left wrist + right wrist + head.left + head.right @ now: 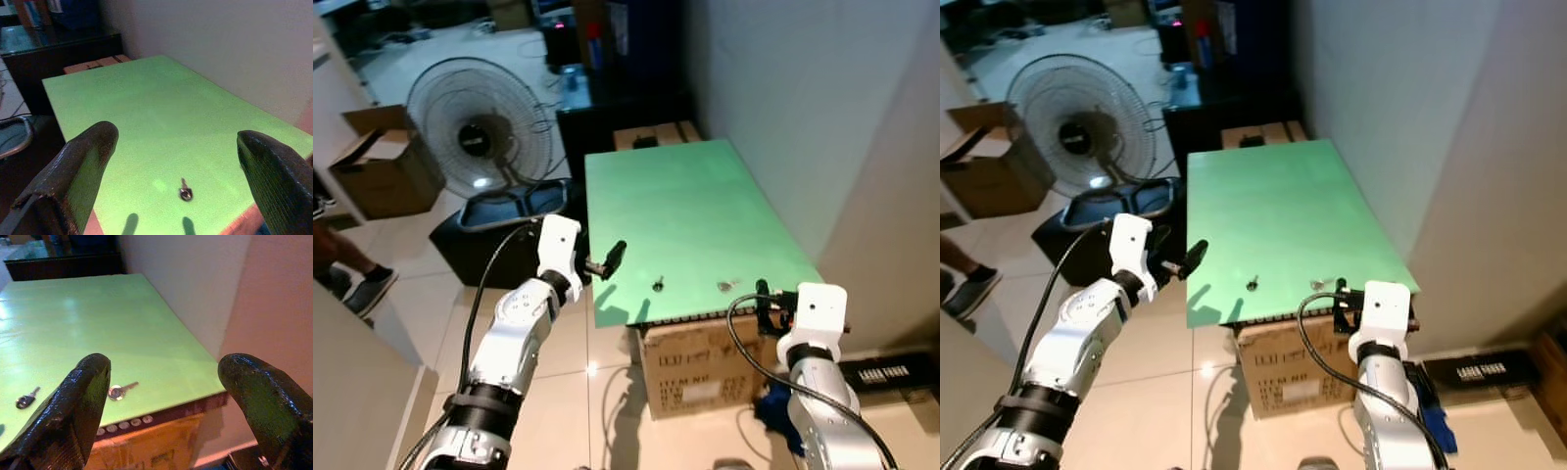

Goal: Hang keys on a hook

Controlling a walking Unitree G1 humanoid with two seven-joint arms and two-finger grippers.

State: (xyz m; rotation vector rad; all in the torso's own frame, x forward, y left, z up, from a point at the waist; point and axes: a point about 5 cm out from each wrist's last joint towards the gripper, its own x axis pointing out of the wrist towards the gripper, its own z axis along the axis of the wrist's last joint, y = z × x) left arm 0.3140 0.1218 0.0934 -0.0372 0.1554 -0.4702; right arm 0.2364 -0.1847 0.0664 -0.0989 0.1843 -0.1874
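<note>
Ahead of both pincers, two small keys lie on the green bench [695, 211].
Dark key [185, 191] sits beyond the open left pincer [176, 166]; silver key [121, 390] by the open right pincer [166, 396]; details blurred.

Bright mint-green bench [695, 215], plain, no pattern. Two small silver keys [121, 390] glint on it, one with a dark head [25, 399]. Brown cardboard box [700, 367] with black print underneath. Black fan [480, 127], pale glossy floor tiles [411, 294], off-white wall [803, 98]. Both hands black, arms silver-white.
</note>
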